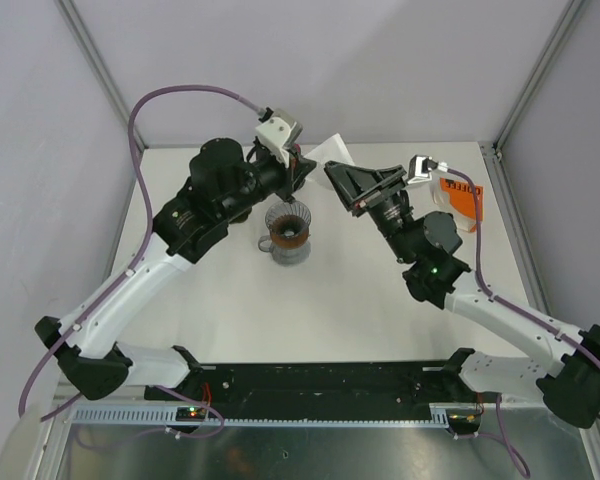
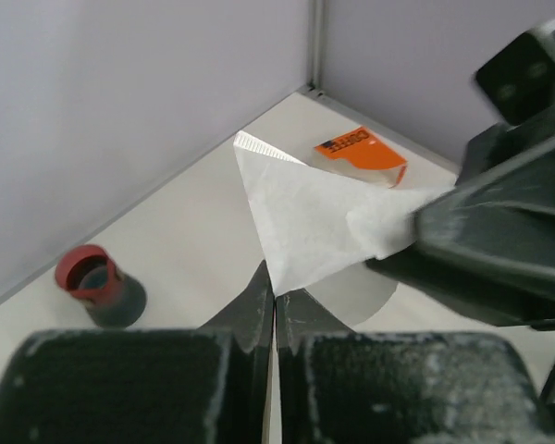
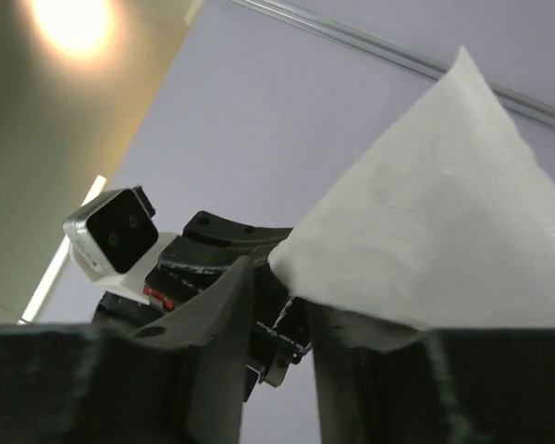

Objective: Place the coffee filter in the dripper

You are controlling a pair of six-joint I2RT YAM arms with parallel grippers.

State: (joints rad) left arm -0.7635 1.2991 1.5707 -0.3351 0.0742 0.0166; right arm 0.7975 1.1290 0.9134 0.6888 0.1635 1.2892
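This looks like a robotics lab test cell rather than a kitchen. The left arm (image 1: 130, 290) and right arm (image 1: 500, 310) are bolted to a black rail (image 1: 320, 385) at the near edge of a white table (image 1: 380, 310). Purple cables (image 1: 150, 100) loop off them. Beyond the left gripper (image 2: 276, 305), plain lilac wall panels (image 2: 120, 111) meet at a metal post (image 2: 316, 46). A ceiling lamp (image 3: 74, 23) glows above the right gripper (image 3: 282, 277). Among the few homely things are a dripper (image 1: 288, 235) and an orange packet (image 1: 462, 197).

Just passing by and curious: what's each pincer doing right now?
Left pincer: closed on the tip of the coffee filter.
Right pincer: slightly open, the coffee filter's edge lying between its fingers.
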